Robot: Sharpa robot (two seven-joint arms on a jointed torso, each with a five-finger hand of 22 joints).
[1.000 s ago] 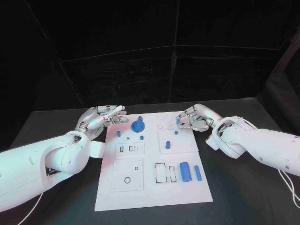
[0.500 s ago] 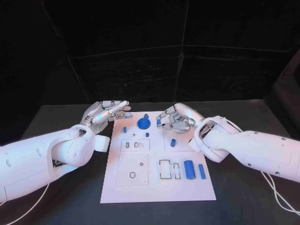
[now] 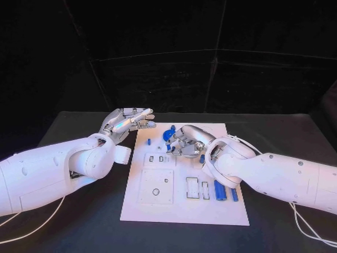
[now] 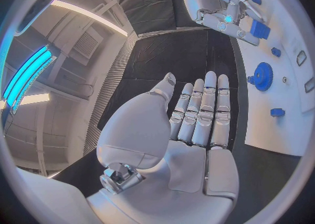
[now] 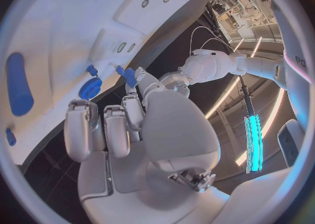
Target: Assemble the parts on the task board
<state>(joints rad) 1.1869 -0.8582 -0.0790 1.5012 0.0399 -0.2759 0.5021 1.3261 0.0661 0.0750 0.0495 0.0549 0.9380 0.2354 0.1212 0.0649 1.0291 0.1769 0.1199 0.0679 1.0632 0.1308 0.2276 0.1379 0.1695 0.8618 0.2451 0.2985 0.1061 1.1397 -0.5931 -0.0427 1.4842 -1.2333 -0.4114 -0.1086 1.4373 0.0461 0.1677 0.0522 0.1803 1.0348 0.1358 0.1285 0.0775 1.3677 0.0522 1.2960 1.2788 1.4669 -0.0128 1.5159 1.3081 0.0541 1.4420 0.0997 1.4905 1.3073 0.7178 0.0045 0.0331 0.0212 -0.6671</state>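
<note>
While the left hand [image 3: 130, 122] just hangs off the board's far left corner, flat-fingered and holding nothing, the right hand [image 3: 185, 141] has slid in from the right edge over the far middle of the task board [image 3: 185, 211], pinching a small blue block [image 4: 260, 29]. Looks like it's carrying that toward a slot. The block's stubby and squarish, right beside the blue gear [image 4: 262, 73] seated near the far edge.
</note>
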